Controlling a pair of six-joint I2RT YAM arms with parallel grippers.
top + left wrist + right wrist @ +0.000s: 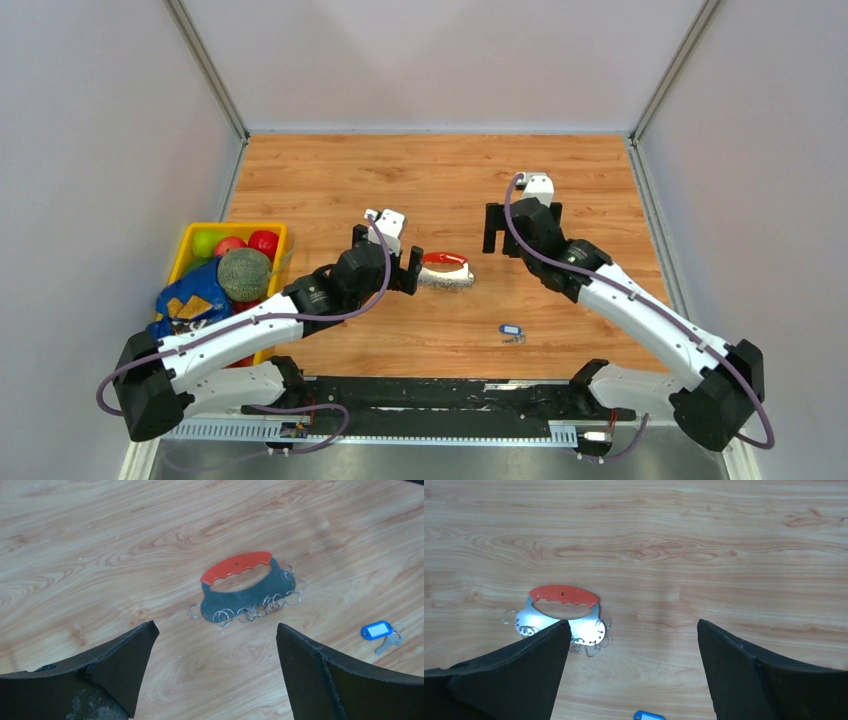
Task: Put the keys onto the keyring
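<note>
Well left of the keyring (444,270), a yellow bin (236,227) of fruit sat on the worktop (330,180). The left claw (215,629) hung just left of the keyring, spread wide and grasping nothing. The keyring lay flat, its red loop on the far side. The keys (511,331), with their blue tag, lay apart from it, to its right and nearer the arm bases. Right of the keyring, the right claw (633,625) hovered, released and empty.

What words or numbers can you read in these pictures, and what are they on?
No text can be read anywhere.
The keys: the blue tag's white label looks blank.
The keyring: no writing visible.
The blue bag in the yellow bin: print too blurred to read.
</note>
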